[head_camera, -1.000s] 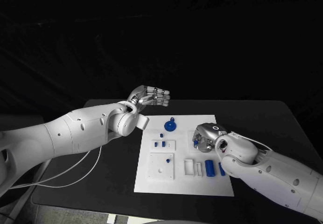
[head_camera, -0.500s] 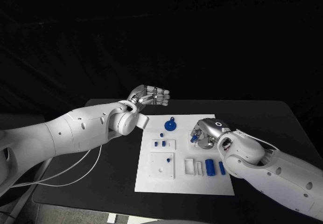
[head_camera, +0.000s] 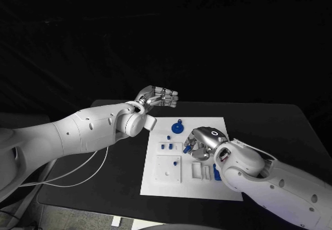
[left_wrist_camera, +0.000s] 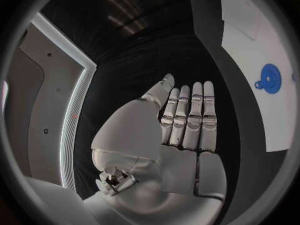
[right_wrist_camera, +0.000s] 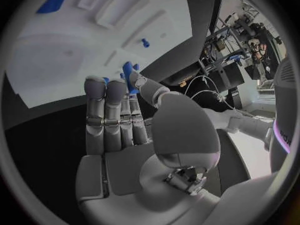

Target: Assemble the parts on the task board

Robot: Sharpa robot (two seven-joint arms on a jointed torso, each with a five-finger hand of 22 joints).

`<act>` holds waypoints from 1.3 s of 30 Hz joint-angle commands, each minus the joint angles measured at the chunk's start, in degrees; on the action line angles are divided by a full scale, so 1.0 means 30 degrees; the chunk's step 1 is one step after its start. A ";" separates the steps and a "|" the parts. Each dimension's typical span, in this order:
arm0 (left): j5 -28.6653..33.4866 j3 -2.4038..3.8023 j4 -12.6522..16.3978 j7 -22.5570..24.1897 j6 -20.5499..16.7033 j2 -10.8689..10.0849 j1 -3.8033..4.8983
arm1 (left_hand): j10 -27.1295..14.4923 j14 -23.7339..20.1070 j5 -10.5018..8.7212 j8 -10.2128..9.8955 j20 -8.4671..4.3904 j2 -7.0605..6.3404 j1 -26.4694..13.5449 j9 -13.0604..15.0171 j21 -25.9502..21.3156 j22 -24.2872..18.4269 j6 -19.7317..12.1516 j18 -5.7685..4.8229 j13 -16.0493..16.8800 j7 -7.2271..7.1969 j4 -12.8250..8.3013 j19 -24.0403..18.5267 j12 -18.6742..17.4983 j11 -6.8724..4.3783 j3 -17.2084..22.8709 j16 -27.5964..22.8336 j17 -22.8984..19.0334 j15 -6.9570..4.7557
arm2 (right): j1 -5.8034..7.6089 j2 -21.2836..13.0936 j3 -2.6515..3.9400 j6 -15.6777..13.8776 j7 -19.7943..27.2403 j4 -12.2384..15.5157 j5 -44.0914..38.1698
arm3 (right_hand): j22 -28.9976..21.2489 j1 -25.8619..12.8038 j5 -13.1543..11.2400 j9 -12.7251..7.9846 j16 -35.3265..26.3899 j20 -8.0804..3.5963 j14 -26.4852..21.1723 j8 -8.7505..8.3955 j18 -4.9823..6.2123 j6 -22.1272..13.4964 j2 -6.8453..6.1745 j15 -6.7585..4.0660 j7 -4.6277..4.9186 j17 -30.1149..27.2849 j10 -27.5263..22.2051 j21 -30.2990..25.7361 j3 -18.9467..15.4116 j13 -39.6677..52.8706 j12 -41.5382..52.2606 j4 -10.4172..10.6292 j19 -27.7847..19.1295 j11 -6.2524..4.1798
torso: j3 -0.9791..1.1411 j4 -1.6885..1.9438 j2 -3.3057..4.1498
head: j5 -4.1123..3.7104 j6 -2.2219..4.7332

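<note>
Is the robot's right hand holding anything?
Yes. The right hand pinches a small blue part between thumb and fingertips above the task board.

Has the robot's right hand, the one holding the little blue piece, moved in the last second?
Yes. The right hand has slid leftward across the white task board, away from its right edge, carrying the small blue part closer to the blue round gear.

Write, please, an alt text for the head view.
The right hand holds a small blue part above the white task board on a black table. The left hand hovers beyond the board, holding nothing.
</note>
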 commanded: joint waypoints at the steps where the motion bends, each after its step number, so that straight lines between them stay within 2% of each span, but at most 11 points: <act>1: 0.0091 0.0016 -0.0024 0.0073 0.0242 0.0099 0.0023 | -0.0112 -0.0135 -0.0079 0.0073 0.0011 0.0098 0.0021 -0.0011 0.0039 -0.0184 -0.0062 0.0168 -0.0020 0.0066 0.0036 0.0160 -0.0073 -0.0049 -0.0117 -0.0021 -0.0021 0.0012 | -0.0089 0.0378 -0.0250 0.0325 0.0437 0.0022 -0.0280 | 0.0009 0.0041 0.0128 0.0121 -0.0133 -0.0092 0.0054 0.0131 0.0143 0.0304 0.0171 -0.0136 -0.0085 0.0034 0.0111 0.0031 -0.0095 0.0001 0.0062 -0.0074 0.0880 0.0023 | 0.0010 0.0033 0.0006 | 0.0070 -0.0012; 3: 0.0091 0.0015 -0.0049 0.0065 0.0254 0.0157 0.0023 | -0.0112 -0.0135 -0.0079 0.0073 0.0011 0.0098 0.0021 -0.0011 0.0039 -0.0184 -0.0062 0.0168 -0.0020 0.0066 0.0036 0.0160 -0.0073 -0.0049 -0.0117 -0.0021 -0.0021 0.0012 | -0.0174 0.0739 -0.0529 0.0490 0.0545 -0.0028 -0.0531 | 0.0009 0.0041 0.0128 0.0121 -0.0133 -0.0092 0.0054 0.0131 0.0143 0.0304 0.0171 -0.0136 -0.0085 0.0034 0.0111 0.0031 -0.0095 0.0001 0.0062 -0.0074 0.0880 0.0023 | 0.0011 0.0060 0.0014 | 0.0123 -0.0024; 7: 0.0091 0.0015 -0.0069 0.0063 0.0262 0.0221 0.0022 | -0.0112 -0.0135 -0.0079 0.0073 0.0011 0.0098 0.0021 -0.0011 0.0039 -0.0184 -0.0062 0.0168 -0.0020 0.0066 0.0036 0.0160 -0.0073 -0.0049 -0.0117 -0.0021 -0.0021 0.0012 | -0.0317 0.1233 -0.0837 0.0604 0.0711 -0.0078 -0.0800 | 0.0020 0.0007 0.0128 0.0116 -0.0185 -0.0095 0.0070 0.0130 0.0138 0.0312 0.0222 -0.0135 -0.0084 0.0084 0.0107 0.0034 -0.0128 0.0000 0.0063 -0.0187 0.0880 0.0025 | -0.0005 0.0059 0.0021 | 0.0146 -0.0090; 12: 0.0091 0.0014 -0.0089 0.0061 0.0272 0.0282 0.0022 | -0.0112 -0.0135 -0.0079 0.0073 0.0011 0.0098 0.0021 -0.0011 0.0039 -0.0184 -0.0062 0.0168 -0.0020 0.0066 0.0036 0.0160 -0.0073 -0.0049 -0.0117 -0.0021 -0.0021 0.0012 | -0.0471 0.1633 -0.1105 0.0631 0.0832 -0.0140 -0.0991 | 0.0025 0.0001 0.0128 0.0116 -0.0188 -0.0095 0.0078 0.0132 0.0137 0.0315 0.0229 -0.0135 -0.0085 0.0097 0.0112 0.0048 -0.0133 0.0000 0.0063 -0.0213 0.0882 0.0025 | -0.0013 0.0050 0.0032 | 0.0127 -0.0119; 20: 0.0091 0.0014 -0.0131 0.0050 0.0315 0.0350 0.0018 | -0.0112 -0.0135 -0.0079 0.0073 0.0011 0.0098 0.0021 -0.0011 0.0039 -0.0184 -0.0062 0.0168 -0.0020 0.0066 0.0036 0.0160 -0.0073 -0.0049 -0.0117 -0.0021 -0.0021 0.0012 | -0.0654 0.1976 -0.1501 0.0637 0.0893 -0.0305 -0.1173 | 0.0023 -0.0025 0.0128 0.0115 -0.0204 -0.0099 0.0084 0.0131 0.0144 0.0317 0.0258 -0.0138 -0.0085 0.0125 0.0116 0.0042 -0.0132 -0.0001 0.0061 -0.0271 0.0885 0.0025 | 0.0010 0.0041 0.0022 | 0.0245 -0.0239; 27: 0.0090 0.0013 -0.0218 0.0049 0.0298 0.0426 0.0013 | -0.0124 -0.0150 -0.0083 0.0076 0.0015 0.0117 0.0014 -0.0011 0.0041 -0.0261 -0.0069 0.0166 -0.0020 0.0064 0.0074 0.0165 -0.0075 -0.0045 -0.0120 -0.0023 -0.0022 0.0017 | -0.0850 0.2367 -0.1643 0.0751 0.0329 -0.0693 -0.1645 | 0.0083 -0.0053 0.0129 0.0118 -0.0221 -0.0098 0.0096 0.0134 0.0134 0.0355 0.0267 -0.0141 -0.0096 0.0172 0.0151 0.0204 -0.0114 0.0001 0.0065 -0.0380 0.0882 0.0017 | 0.0015 0.0073 0.0017 | 0.0325 -0.0354; 39: 0.0089 0.0013 -0.0262 0.0035 0.0345 0.0494 0.0012 | -0.0124 -0.0150 -0.0083 0.0076 0.0015 0.0117 0.0014 -0.0011 0.0041 -0.0261 -0.0069 0.0166 -0.0020 0.0064 0.0074 0.0165 -0.0075 -0.0045 -0.0120 -0.0023 -0.0022 0.0017 | -0.0980 0.2783 -0.1807 0.0889 0.0217 -0.1235 -0.1832 | 0.0113 -0.0084 0.0131 0.0111 -0.0243 -0.0096 0.0086 0.0130 0.0140 0.0339 0.0279 -0.0134 -0.0087 0.0194 0.0135 0.0197 -0.0075 0.0001 0.0063 -0.0439 0.0869 0.0027 | 0.0011 0.0045 0.0016 | 0.0405 -0.0425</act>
